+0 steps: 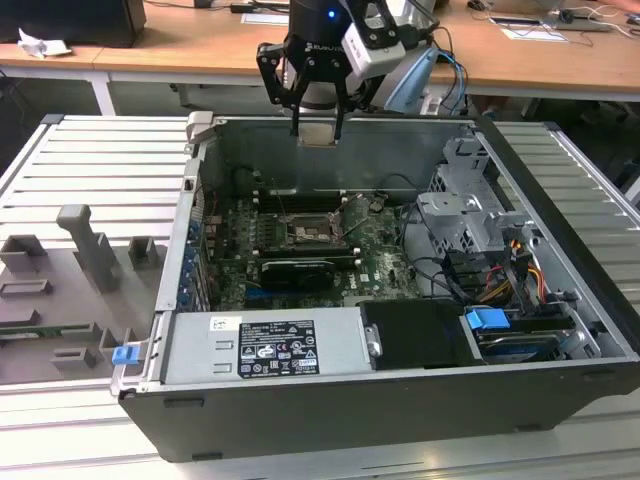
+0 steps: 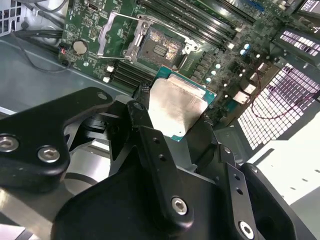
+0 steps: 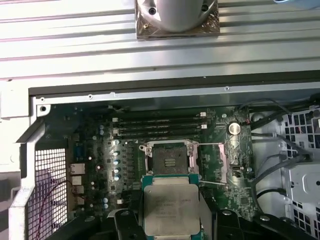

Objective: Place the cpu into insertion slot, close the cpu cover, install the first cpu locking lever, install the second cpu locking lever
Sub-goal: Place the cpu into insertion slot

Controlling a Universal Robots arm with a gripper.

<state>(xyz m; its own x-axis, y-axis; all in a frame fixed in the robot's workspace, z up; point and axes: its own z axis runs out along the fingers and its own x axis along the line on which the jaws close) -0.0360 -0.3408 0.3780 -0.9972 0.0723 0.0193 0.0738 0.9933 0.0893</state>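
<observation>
The cpu (image 2: 177, 105), a flat square with a dull silver-beige metal lid and a green edge, is clamped between the black claw's (image 1: 318, 128) fingers. The exterior view shows it held high above the open computer case (image 1: 400, 410). The first wrist view shows the bare, steel-framed socket (image 3: 170, 161) beneath it.

Arm (image 1: 310, 25) hangs vert. w/ wrist pointing down, jaws clamped both sides on the cpu (image 1: 318, 133).

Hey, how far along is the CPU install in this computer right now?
Nothing is finished yet. The gripper holds the cpu above the open case. The insertion slot is empty and the cpu cover stands open, so seating, closing and both levers remain.
</observation>
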